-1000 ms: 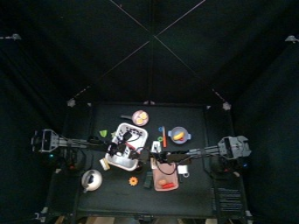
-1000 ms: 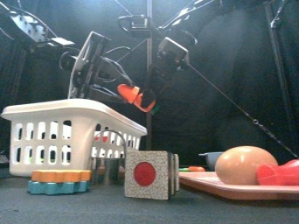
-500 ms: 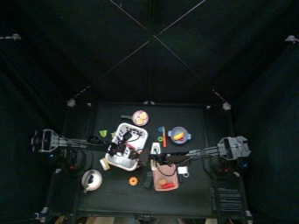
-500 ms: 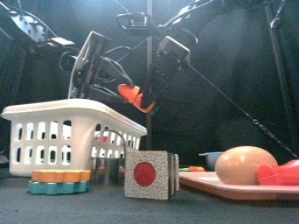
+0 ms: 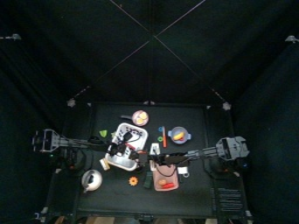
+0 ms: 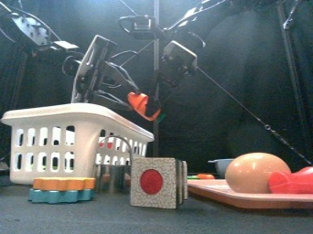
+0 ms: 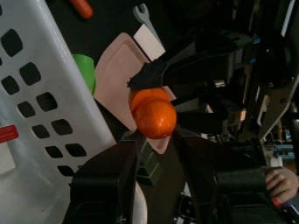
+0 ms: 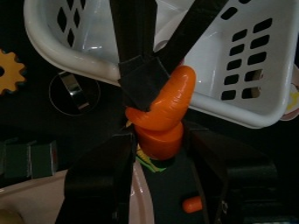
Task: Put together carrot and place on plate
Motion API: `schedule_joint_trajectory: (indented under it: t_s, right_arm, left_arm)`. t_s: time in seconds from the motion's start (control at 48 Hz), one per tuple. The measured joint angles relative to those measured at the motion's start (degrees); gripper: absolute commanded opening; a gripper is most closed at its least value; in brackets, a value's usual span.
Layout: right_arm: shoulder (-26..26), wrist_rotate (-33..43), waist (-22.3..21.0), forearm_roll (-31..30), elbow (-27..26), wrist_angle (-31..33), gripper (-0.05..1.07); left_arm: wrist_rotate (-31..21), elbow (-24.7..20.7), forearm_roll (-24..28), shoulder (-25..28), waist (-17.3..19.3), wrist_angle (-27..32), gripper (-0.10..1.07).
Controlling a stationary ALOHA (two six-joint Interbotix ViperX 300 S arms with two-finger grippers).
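The orange carrot [image 6: 139, 102] hangs in the air beside the white basket [image 6: 61, 128], gripped from both ends. In the left wrist view my left gripper [image 7: 155, 124] is shut on the carrot's rounded thick half [image 7: 156, 112]. My right gripper [image 8: 158, 133] is shut on the other half, and the carrot's green leafy end [image 8: 174, 93] sticks out past the jaws. The two halves touch each other. A flat pink plate [image 6: 232, 195] lies at the front right of the table, seen from above as a pink plate [image 5: 167, 177] below the grippers.
A peach ball [image 6: 257, 172] and a red piece lie on the pink plate. A block with a red dot [image 6: 152, 182] and an orange gear [image 6: 61, 186] stand near the front edge. At the back are a small round dish [image 5: 140, 116] and a bowl [image 5: 179, 135].
Both grippers have stayed almost still with the carrot between them. Their grips are unchanged.
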Motion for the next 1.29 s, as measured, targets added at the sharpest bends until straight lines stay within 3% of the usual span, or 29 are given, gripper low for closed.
schedule_joint_trajectory:
  t_s: [1.292]
  right_arm:
    - [0.35,0.00,0.70,0.00,-0.35,2.29,0.55]
  left_arm:
    - [0.00,0.44,0.00,-0.35,-0.09,0.00,0.73]
